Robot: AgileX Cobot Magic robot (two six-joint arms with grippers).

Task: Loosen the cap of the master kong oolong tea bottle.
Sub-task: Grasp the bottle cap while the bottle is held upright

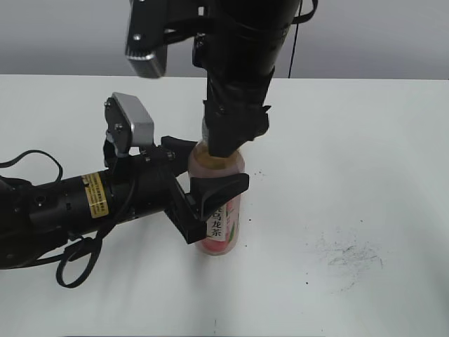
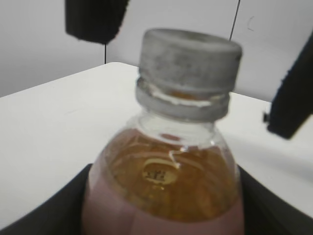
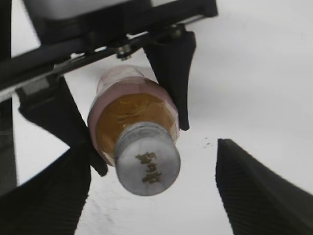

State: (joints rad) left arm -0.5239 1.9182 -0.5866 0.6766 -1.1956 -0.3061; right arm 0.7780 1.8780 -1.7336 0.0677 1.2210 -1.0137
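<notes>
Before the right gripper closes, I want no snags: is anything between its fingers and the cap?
Nothing: in the right wrist view the cap sits in open air between the right gripper's spread fingers.

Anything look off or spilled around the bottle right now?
No spill. The bottle stands upright in the left gripper, cap seated, right gripper open around it. Only oddity: dark specks and a grey smudge on the table to the bottle's right.
</notes>
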